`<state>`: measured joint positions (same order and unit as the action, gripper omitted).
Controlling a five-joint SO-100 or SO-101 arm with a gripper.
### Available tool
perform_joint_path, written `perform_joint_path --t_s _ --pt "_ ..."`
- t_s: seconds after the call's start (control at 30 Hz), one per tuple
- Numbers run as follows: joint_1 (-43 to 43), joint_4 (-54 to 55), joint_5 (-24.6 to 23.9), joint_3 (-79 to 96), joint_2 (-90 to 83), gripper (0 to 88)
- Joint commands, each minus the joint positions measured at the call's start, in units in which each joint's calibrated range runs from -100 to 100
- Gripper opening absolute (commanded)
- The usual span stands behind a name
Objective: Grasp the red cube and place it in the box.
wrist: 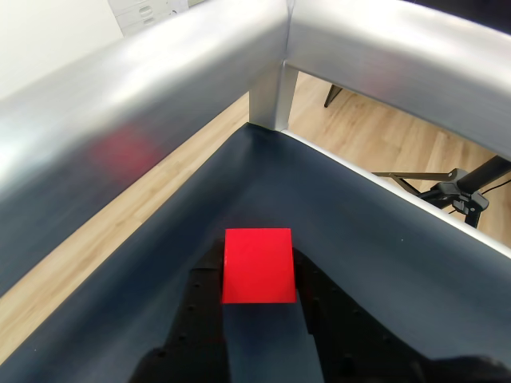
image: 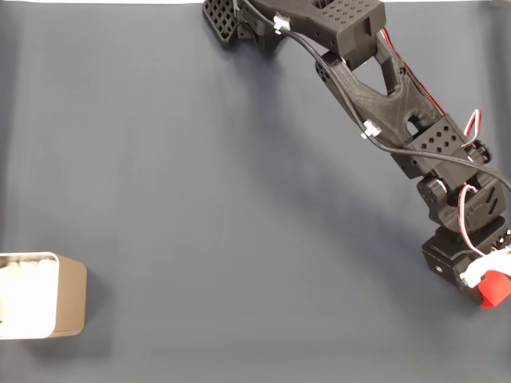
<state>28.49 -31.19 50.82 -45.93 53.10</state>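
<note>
The arm stretches out to the far right of the dark mat [image: 239, 199] in the fixed view, and the gripper [image: 489, 289] sits right at the picture's edge with the red cube [image: 495, 289] at its tip. In the wrist view the red cube [wrist: 257, 265] sits squarely between the two black fingers [wrist: 200, 307], one on each flank, the jaws drawn in snug against its sides. It looks held, and the jaws look narrowed to the cube's width and no further.

The box [image: 70, 297] waits far across the mat, at the left edge of the fixed view, its white lining [image: 28, 294] facing up and open. Cube and box are well apart, so a long carry is due.

My read: the grasp is made and the transport is the step in hand. Keep the squeeze steady and lift clear of the mat before swinging. The metal rail [wrist: 160, 88] stands close ahead in the wrist view, so pull back from that corner first. Then sweep left, centre the cube over the lining, come low, and only then let go, so it cannot bounce off the pale rim [image: 57, 291].
</note>
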Motion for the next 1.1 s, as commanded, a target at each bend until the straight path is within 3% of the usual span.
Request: perform_joint_path --t_s 0.0,1.07 --pt "-1.2 0.6 0.6 -0.1 -7.0 2.3" --pt "-7.0 0.4 0.5 23.7 -30.5 1.2"
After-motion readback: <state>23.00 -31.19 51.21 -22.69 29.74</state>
